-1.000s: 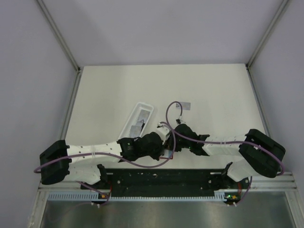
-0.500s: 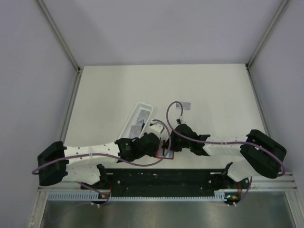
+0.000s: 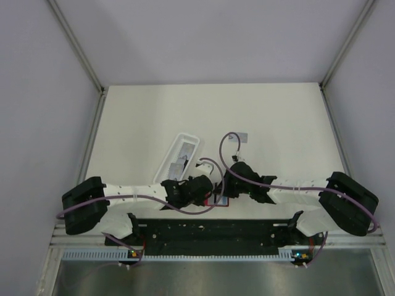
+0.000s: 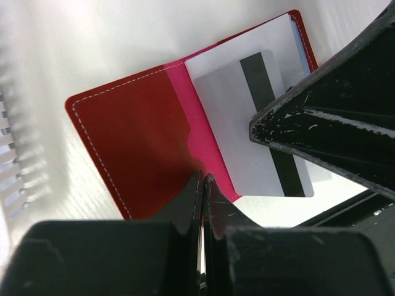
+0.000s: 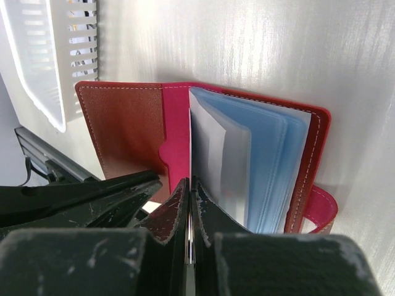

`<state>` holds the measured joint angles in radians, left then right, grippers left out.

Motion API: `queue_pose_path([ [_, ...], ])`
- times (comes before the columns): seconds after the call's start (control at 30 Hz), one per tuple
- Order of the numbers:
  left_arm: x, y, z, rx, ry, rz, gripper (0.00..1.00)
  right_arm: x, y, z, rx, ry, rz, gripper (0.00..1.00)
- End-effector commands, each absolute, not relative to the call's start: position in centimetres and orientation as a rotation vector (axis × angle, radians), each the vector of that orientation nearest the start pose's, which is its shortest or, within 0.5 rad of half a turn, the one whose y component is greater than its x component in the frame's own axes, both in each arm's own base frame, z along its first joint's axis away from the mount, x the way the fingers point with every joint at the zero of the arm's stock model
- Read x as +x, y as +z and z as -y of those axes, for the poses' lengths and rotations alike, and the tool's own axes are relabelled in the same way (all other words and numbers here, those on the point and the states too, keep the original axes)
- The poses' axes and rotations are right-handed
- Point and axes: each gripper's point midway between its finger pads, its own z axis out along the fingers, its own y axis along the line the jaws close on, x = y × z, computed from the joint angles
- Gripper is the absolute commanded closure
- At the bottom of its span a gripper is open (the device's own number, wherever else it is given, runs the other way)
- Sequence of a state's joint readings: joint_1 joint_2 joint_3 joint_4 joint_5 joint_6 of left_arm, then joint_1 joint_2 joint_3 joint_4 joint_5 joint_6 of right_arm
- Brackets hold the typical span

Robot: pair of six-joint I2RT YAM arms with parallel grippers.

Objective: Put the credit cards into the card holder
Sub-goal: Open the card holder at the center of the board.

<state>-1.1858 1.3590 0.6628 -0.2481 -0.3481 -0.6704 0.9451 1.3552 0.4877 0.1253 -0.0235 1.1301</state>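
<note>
The red card holder [image 3: 217,200] lies open near the table's front edge, between both grippers. In the left wrist view its red flap [image 4: 136,129] lies flat, and a grey credit card [image 4: 237,105] with a dark stripe sits partly inside a pale pocket. My right gripper [image 5: 190,182] is shut on that card's edge, with the blue-tinted sleeves [image 5: 271,166] fanned to its right. My left gripper [image 4: 203,179] is shut and empty, its tips pressing on the flap's lower edge. Another grey card [image 3: 242,137] lies loose further back on the table.
A long white slotted tray [image 3: 179,157] holding grey cards lies diagonally just behind the left gripper. It shows at the top left of the right wrist view [image 5: 49,61]. The black base rail [image 3: 210,231] runs right in front of the holder.
The left arm's elbow has swung to the right and the right arm has stretched out. The left gripper has settled lower over the holder, whose red edge now shows between the grippers.
</note>
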Motion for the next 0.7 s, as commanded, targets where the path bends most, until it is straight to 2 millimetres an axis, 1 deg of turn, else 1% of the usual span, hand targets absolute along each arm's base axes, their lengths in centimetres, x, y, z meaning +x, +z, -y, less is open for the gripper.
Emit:
queue_pose_path([
  [0.0, 15.2, 4.2, 29.3, 0.44, -0.481, -2.412, 1.0, 16.4, 5.0, -30.1, 0.226, 1.022, -2.529, 1.0],
  [0.1, 15.2, 4.0, 29.9, 0.438, -0.499, -2.414, 1.0, 16.2, 5.1, -30.3, 0.222, 1.043, -2.532, 1.0],
  [0.23, 15.1, 3.7, 30.0, 0.44, -0.5, -2.422, 1.0, 16.3, 5.9, -30.2, 0.226, 1.062, -2.517, 1.0],
  [0.33, 15.2, 3.6, 29.9, 0.444, -0.492, -2.423, 1.0, 16.3, 6.6, -29.7, 0.226, 1.057, -2.502, 1.0],
  [0.53, 15.2, 3.4, 29.8, 0.457, -0.479, -2.424, 1.0, 16.4, 8.2, -27.9, 0.241, 1.036, -2.459, 1.0],
  [0.6, 15.2, 3.3, 29.9, 0.463, -0.477, -2.427, 1.0, 16.2, 8.5, -27.2, 0.245, 1.03, -2.457, 1.0],
  [0.67, 15.2, 3.3, 29.9, 0.463, -0.48, -2.427, 1.0, 16.5, 8.5, -26.3, 0.268, 0.995, -2.441, 1.0],
])
